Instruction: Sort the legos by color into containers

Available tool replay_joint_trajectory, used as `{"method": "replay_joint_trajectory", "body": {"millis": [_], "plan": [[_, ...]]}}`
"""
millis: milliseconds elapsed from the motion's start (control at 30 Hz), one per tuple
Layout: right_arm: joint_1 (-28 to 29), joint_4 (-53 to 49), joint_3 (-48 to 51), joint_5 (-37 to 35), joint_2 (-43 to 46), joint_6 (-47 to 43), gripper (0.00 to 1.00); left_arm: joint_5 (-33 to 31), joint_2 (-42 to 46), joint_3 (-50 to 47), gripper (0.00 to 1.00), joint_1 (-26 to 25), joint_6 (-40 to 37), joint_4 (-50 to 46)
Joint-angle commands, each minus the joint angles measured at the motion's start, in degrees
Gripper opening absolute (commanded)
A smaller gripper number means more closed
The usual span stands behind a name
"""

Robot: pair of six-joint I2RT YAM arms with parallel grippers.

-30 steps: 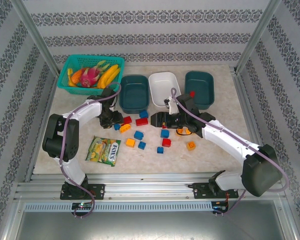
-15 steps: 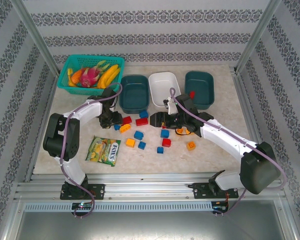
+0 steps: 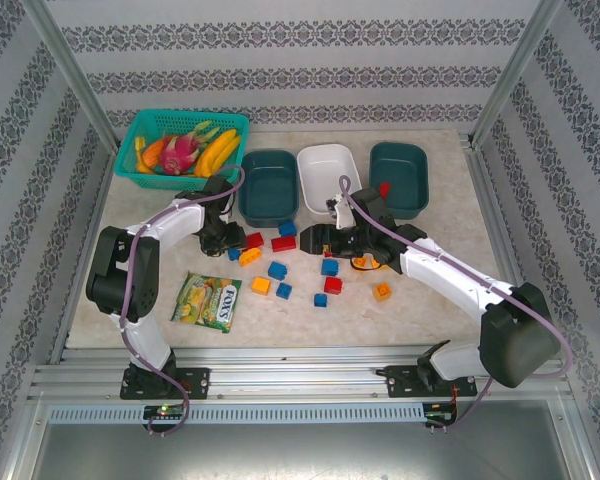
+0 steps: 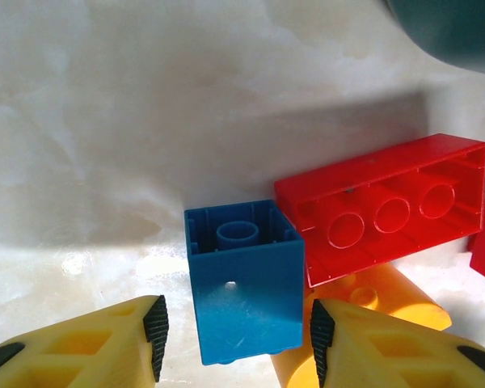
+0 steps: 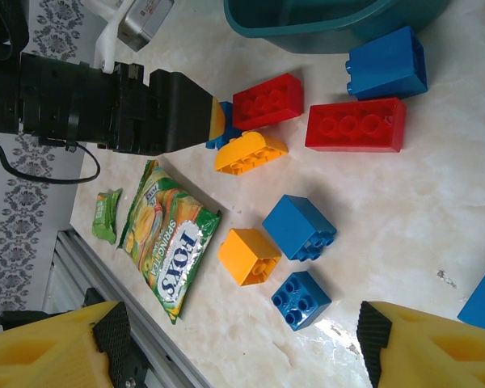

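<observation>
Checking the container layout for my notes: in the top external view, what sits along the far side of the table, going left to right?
green basket → dark teal tub → white tub → second dark teal tub

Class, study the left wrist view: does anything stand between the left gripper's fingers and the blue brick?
A yellow brick does, on the right. The blue brick sits between the open fingers of the left gripper, with a little bare table on the left. A red brick and the yellow brick lie close beside it.
</observation>
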State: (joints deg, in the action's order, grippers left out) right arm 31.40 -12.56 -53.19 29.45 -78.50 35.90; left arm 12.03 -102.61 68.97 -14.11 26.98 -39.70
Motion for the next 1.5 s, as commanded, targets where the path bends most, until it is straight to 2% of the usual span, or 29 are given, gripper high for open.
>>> {"method": "replay_joint_trajectory", "body": {"millis": [0,300,600,700,900,967,1467], "plan": [[0.24,-0.02,-0.39,0.11,-0.19,0.30,0.76,-1.29,-0.41,-0.54,0.50,0.66,-1.22,-0.19],[0.16,-0.71,-0.32,-0.08,0.10,0.36,0.76,-3.73,-1.02,-0.48,0.46,0.71,-3.11,-1.44],[0.14,-1.05,-0.44,-0.13,0.36,0.43,0.76,-9.58,0.79,-0.45,0.42,0.80,-3.71,-5.30],[0.14,-1.16,-0.33,-0.17,0.45,0.40,0.76,-8.14,2.70,-0.09,0.46,0.68,-3.12,-5.10],[0.18,-0.99,0.12,0.08,0.20,0.32,0.76,-3.68,5.66,-0.63,0.65,0.71,0.77,-2.74],[0.24,-0.76,0.23,0.21,0.10,0.40,0.76,-1.92,4.96,-1.03,0.67,0.73,1.18,-1.61],[0.42,1.18,-0.56,2.19,-0.38,0.58,0.77,-4.01,-3.80,0.37,0.52,1.10,-1.73,-1.19]]}}
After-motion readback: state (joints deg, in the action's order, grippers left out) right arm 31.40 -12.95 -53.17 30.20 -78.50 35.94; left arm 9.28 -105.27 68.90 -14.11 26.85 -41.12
